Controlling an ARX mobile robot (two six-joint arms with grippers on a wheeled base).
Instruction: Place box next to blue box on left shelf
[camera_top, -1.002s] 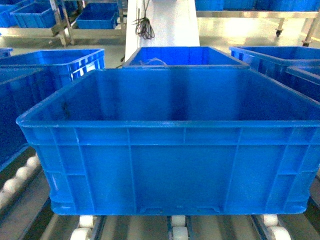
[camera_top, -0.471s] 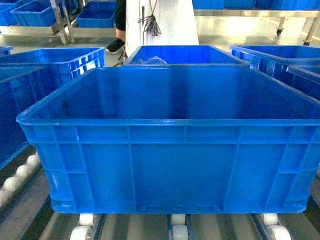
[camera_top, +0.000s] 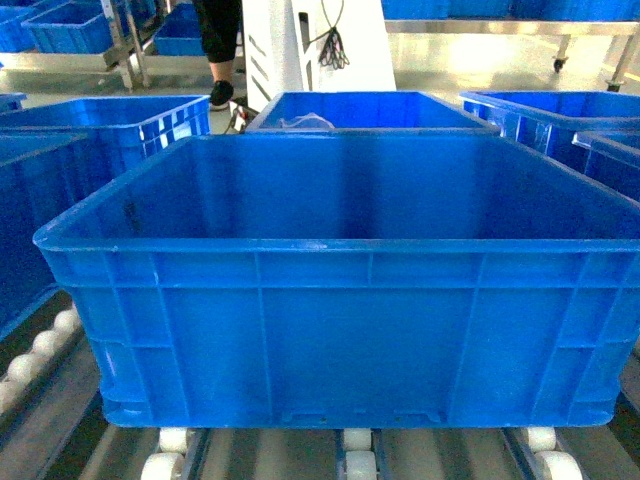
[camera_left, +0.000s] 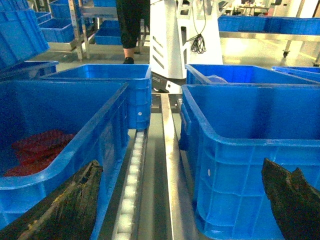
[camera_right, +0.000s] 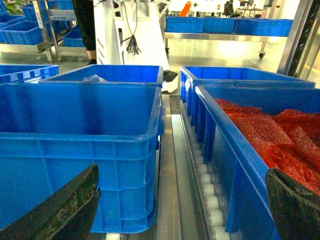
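**A:** Where's the box (camera_top: 340, 300) sitting?

**B:** It's parked on the roller shelf (camera_top: 360, 462), dead centre in the head view, open top up. Another blue crate (camera_left: 55, 150) with red stuff inside is seen beside it on the left, a rail between them.

**A:** And the grippers?

**B:** Left gripper (camera_left: 180, 200) is spread wide, nothing held. Right gripper (camera_right: 185, 205) is spread wide too, its fingers (camera_right: 60, 205) only seen at the frame's bottom corners.

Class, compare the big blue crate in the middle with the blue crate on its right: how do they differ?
The middle crate is empty; the right-hand crate holds red material. In the right wrist view, the middle crate shows a ribbed near wall, while the right-hand crate shows mainly its long side and is cropped. Both are open-topped blue plastic on roller rails.
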